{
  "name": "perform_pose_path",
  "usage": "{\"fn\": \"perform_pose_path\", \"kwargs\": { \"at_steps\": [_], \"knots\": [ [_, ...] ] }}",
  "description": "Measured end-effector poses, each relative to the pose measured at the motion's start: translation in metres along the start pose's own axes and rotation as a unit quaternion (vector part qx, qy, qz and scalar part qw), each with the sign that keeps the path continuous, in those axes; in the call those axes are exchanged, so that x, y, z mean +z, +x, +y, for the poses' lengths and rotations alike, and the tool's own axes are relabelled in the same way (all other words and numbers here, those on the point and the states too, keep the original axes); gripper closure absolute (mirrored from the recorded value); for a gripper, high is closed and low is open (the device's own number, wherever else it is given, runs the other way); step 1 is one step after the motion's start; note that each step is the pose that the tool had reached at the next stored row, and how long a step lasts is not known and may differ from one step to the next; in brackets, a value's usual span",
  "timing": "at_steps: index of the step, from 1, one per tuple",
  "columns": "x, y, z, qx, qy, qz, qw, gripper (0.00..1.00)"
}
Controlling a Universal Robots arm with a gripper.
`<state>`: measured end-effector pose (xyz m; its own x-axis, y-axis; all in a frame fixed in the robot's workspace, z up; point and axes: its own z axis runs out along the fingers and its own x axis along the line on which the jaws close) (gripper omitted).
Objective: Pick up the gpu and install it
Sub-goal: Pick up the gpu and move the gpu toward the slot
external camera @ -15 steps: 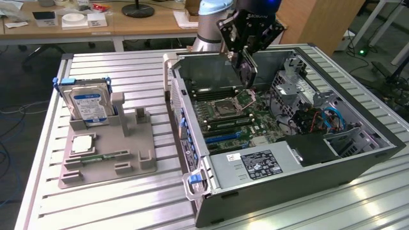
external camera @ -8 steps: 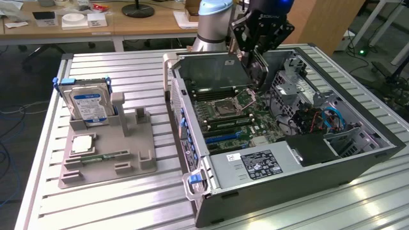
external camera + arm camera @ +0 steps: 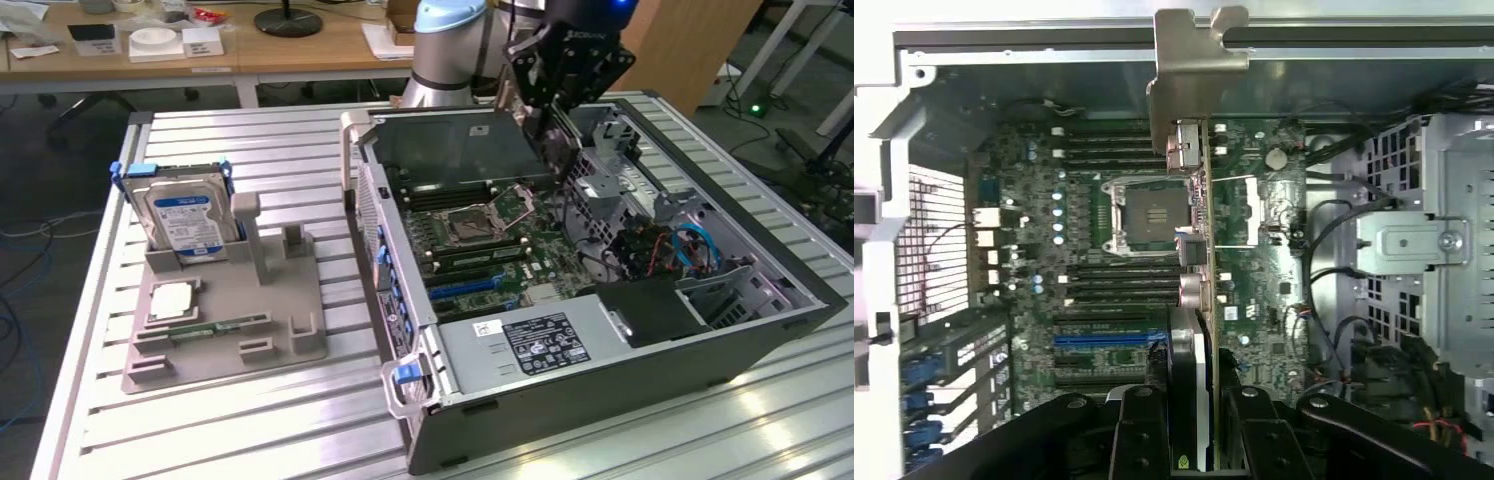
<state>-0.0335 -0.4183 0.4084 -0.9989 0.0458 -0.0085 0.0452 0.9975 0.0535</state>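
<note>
The slatted metal tabletop carries an open computer case lying on its side, its motherboard facing up. On the exterior view's left of the case stands a grey holder with a hard drive set upright in it.

The arm reaches in over the far end of the case, and its black pincer hangs above the open interior. In the wrist view the pincer is closed partway, its two dark fingers pressed against opposite faces of the gpu, so the card is clamped between them and held clear of the board.

The gpu is seen edge-on: a thin green circuit board running straight out from the fingers, with small silver connectors along one face. At its far end is a silver metal bracket with a bent tab, lying close to the case's rear wall. The card hangs over the motherboard beside the square processor socket, and a blue expansion slot lies off to one side of it. The card's lower edge touches no slot.
</note>
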Motion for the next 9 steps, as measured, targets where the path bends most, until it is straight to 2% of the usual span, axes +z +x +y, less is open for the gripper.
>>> {"fn": "perform_pose_path", "kwargs": {
  "at_steps": [3, 9],
  "knots": [
    [0.0004, -0.008, 0.0003, 0.0, 0.0, 0.0, 1.0, 0.71],
    [0.0004, -0.0081, 0.0003, 0.0, 0.0, 0.0, 1.0, 0.71]
  ]
}}
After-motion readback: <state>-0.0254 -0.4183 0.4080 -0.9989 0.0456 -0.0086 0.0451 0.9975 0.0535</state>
